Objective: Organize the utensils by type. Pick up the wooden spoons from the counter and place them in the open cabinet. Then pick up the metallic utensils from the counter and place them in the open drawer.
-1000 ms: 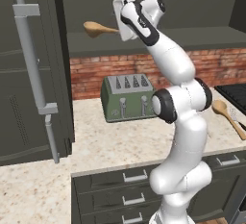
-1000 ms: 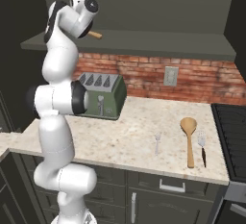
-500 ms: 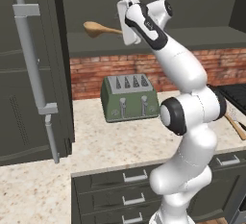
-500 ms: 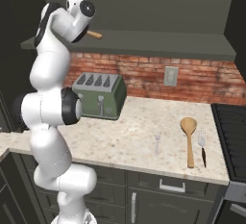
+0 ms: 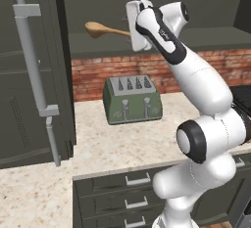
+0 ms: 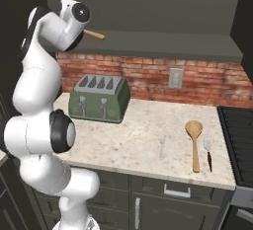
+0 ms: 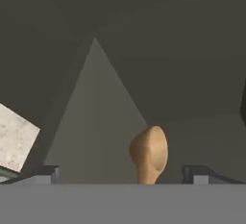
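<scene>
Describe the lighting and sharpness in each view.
Left base view: even, soft light, no glare; wooden spoon stands out sharp against the dim cabinet interior. Right base view: counter bright, faint shadows under the toaster. Hand view: dark, low-contrast shelf, spoon bowl slightly soft between open gripper tips.

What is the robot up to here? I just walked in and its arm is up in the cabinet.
The robot is sorting utensils. Its gripper is raised at the cabinet shelf with jaws wide open, and a wooden spoon lies on that shelf between them, apparently released. On the counter a second wooden spoon, a small silvery utensil and a dark-handled spatula wait near the stovetop. A green toaster stands further left.
</scene>
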Available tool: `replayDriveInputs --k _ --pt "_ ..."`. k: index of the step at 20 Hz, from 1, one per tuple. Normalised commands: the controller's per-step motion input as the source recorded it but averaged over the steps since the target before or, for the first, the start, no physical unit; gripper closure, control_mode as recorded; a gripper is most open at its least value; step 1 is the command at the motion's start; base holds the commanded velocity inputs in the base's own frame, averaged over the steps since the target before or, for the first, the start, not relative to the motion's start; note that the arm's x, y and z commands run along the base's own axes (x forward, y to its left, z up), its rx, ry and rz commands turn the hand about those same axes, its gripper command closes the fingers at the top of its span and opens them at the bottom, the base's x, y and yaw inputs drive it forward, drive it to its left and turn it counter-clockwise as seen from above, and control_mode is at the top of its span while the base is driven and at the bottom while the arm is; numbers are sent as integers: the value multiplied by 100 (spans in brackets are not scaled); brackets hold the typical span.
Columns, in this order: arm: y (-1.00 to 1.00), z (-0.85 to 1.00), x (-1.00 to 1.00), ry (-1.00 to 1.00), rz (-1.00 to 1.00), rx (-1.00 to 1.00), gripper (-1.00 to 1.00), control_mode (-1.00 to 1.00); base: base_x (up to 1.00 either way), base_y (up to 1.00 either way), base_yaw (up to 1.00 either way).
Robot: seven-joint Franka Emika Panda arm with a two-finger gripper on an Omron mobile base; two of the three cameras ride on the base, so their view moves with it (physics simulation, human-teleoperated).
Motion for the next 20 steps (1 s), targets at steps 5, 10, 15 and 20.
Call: replayDriveInputs --k 5,10,15,20 --pt "-25 10 -78 11 -13 19 -100 -100 0 0 0" --pt "-45 9 -79 10 -21 20 -100 -100 0 0 0" --pt "-40 0 -64 14 -50 9 -100 -100 0 0 0" --pt "-30 0 -47 31 -66 8 -100 -100 0 0 0"
